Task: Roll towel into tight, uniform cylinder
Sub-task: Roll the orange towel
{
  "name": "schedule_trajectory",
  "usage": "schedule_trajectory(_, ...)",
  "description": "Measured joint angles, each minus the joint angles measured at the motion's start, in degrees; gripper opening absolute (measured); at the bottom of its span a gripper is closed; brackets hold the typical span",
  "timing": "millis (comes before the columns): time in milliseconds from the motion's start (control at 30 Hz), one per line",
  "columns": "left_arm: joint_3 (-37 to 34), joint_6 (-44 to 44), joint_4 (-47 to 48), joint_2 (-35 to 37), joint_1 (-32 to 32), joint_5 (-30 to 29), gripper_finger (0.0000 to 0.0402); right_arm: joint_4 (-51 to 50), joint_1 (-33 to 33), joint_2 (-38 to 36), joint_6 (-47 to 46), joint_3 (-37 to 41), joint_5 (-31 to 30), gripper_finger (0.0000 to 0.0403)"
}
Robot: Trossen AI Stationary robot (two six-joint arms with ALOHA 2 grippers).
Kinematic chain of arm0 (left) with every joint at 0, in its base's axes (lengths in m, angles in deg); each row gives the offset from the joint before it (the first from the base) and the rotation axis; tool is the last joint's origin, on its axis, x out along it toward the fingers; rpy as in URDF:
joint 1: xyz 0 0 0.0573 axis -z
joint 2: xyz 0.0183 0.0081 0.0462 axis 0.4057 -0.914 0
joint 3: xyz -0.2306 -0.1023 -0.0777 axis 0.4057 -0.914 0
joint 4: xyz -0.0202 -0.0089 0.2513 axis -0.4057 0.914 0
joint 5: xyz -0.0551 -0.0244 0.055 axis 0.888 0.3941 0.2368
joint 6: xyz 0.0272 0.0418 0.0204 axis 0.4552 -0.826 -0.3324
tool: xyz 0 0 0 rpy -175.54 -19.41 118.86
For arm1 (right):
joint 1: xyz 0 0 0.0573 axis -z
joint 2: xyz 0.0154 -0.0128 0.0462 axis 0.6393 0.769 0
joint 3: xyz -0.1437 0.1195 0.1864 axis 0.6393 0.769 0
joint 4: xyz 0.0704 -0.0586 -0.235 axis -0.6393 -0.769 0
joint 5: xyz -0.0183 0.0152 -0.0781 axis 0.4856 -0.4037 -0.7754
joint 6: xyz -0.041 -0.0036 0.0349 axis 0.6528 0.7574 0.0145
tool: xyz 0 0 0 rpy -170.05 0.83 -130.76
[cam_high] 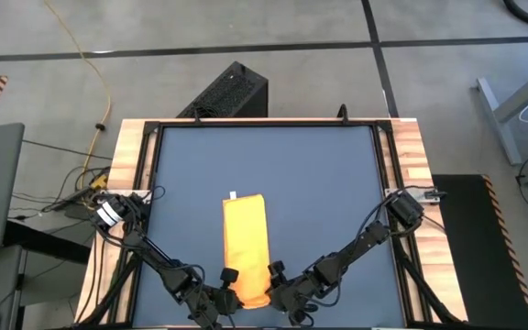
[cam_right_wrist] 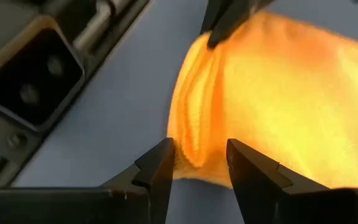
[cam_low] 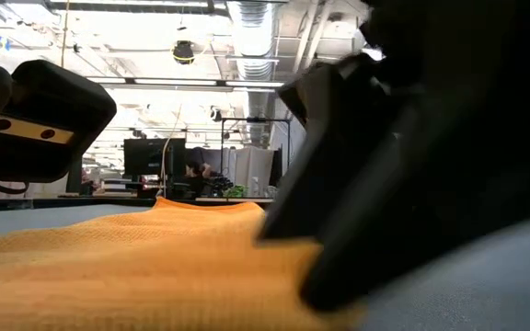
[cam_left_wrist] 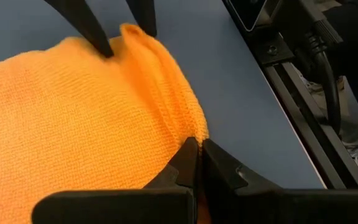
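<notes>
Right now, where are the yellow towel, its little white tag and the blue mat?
towel (cam_high: 246,247): high view, middle of the folded cloth.
white tag (cam_high: 234,194): high view, at the towel's far edge.
blue mat (cam_high: 319,183): high view, bare surface.

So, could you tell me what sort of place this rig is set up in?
Probably an open lab or workshop: bare ducts run under the ceiling, monitors sit on desks behind the table, and a yellow cable trails over a concrete floor.

In the low view, a dark blurred arm (cam_low: 431,156) fills the frame from 12 to 4 o'clock, hiding the towel's (cam_low: 136,257) right part. From above, both arms cover the towel's near end at 6 o'clock. The towel's tag (cam_high: 234,194) is too small to read.
</notes>
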Motion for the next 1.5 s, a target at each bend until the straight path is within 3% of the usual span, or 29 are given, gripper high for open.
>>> schedule_trajectory(400, 0.0, -0.02, -0.15, -0.02, 0.07, -0.24, 0.0, -0.54, -0.88, -4.43, -2.19, -0.07, 1.2, 0.0175)
schedule_trajectory(600, 0.0, -0.5, -0.17, -0.02, 0.07, -0.24, 0.0, -0.62, -3.91, -4.06, 5.44, -0.07, 0.85, 0.0175)
schedule_trajectory(800, 0.0, -0.5, -0.4, -0.02, 0.07, -0.24, 0.0, -1.19, -4.05, -4.02, 5.82, -0.07, 0.1, 0.0175)
schedule_trajectory(1500, -0.02, -0.39, -0.21, -0.04, 0.07, -0.11, 0.0, 1.79, -0.23, 1.75, 4.35, -0.13, 1.69, 0.0175)
